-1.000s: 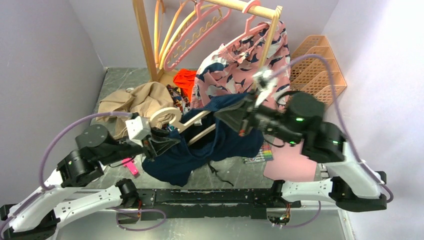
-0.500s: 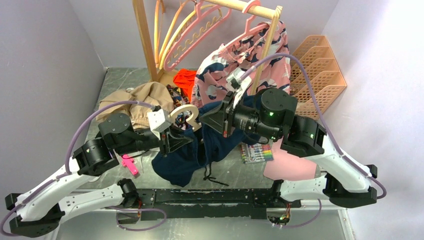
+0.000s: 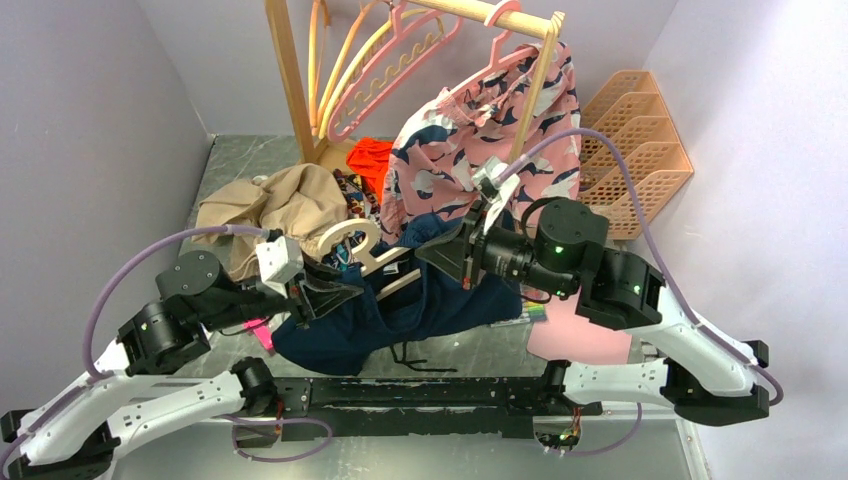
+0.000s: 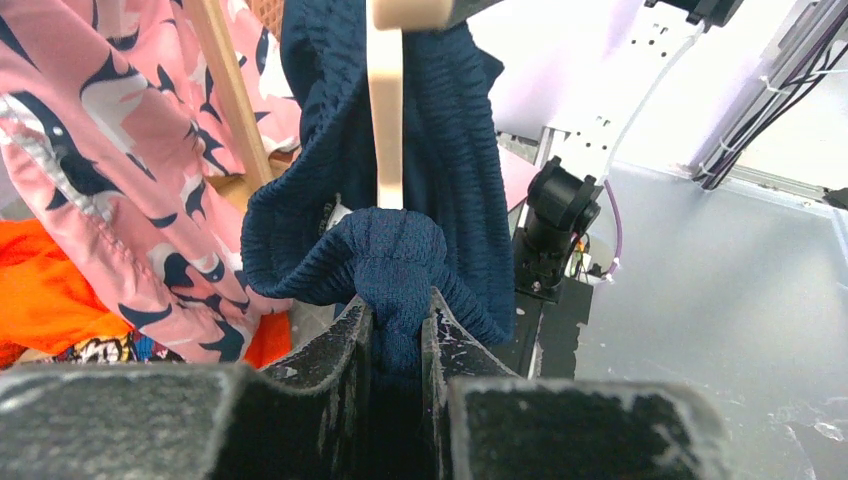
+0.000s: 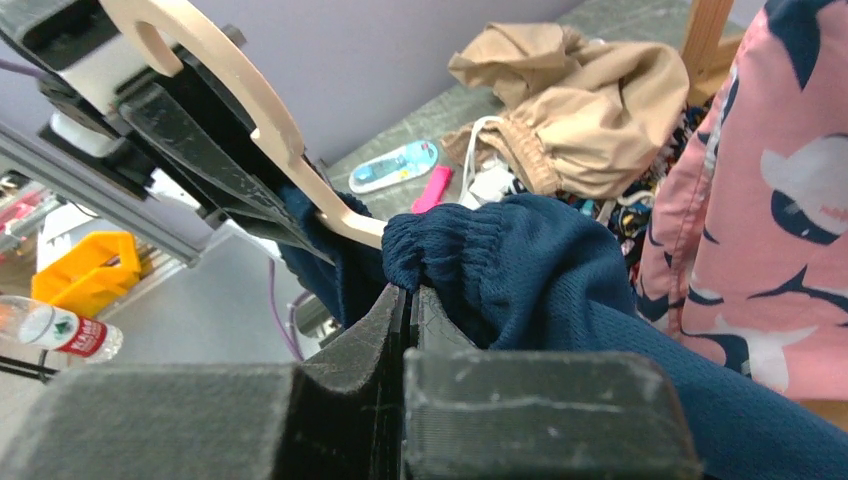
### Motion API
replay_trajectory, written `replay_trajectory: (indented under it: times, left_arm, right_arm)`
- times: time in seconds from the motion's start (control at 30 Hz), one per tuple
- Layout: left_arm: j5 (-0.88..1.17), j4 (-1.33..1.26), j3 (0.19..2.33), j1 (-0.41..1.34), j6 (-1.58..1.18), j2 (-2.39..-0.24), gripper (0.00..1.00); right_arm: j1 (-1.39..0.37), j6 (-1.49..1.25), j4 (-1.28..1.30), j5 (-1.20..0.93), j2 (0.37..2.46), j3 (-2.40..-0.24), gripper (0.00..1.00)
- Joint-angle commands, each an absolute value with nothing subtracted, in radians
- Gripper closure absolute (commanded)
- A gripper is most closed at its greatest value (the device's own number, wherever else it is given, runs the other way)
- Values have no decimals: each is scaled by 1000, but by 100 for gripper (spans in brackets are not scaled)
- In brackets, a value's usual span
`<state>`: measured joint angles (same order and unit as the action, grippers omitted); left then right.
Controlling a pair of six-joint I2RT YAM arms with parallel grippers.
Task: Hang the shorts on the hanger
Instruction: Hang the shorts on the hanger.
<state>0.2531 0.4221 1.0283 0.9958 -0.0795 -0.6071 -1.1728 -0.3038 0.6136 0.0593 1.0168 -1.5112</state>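
The left hand [image 4: 398, 305] is clenching a bunched fold of the navy shorts [image 3: 400, 315] just beneath the cream hanger [image 3: 352, 240], whose arm is rising straight up from that fold. The right hand [image 5: 408, 292] is pinching the elastic waistband, its jaws pressed tight on the cloth. The shorts are hanging between both hands above the desk [image 3: 235, 160], in front of the pink printed shorts [image 3: 470, 150].

matt, ribbed navy cloth shorts [image 4: 395, 260]; smooth pale wood hanger [image 4: 385, 110]; dull grey stone-look table [image 3: 235, 160]
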Motion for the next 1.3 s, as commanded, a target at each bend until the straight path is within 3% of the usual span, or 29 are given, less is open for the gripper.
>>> replay_trajectory:
  times: [0.0,0.03,0.07,0.2,0.4,0.6,1.03,1.1,1.2,1.27]
  left_arm:
    - [226,272,1011,997,-105,-588,93]
    - [226,268,1009,997,-107,-589,93]
    - [227,264,1006,997,-109,-591,93]
    - [223,235,983,997,-112,-596,93]
    - [196,198,960,997,-121,-582,93]
    - [137,194,943,997,-123,-552,93]
    - [111,182,942,997,-136,-563,93]
    - [112,182,941,997,-139,-561,93]
    - [116,178,937,997,-144,-558,93]
    - [117,179,937,997,-146,-556,93]
  right_arm:
    - [-1176,-327,643,47,1023,-1466,100]
    - [-1176,-324,648,30,1024,-1470,100]
    - [-1175,-323,654,12,1027,-1480,94]
    - [-1175,-310,664,-48,1034,-1527,62]
    - [-1176,-290,728,74,993,-1577,50]
    - [-1176,-330,734,163,947,-1502,49]
    - [-1177,-345,609,94,1021,-1409,51]
    - [-1176,-345,591,77,1031,-1399,55]
    - [-1176,-341,554,-10,1053,-1390,71]
    - [-1176,-331,516,-104,1056,-1387,72]
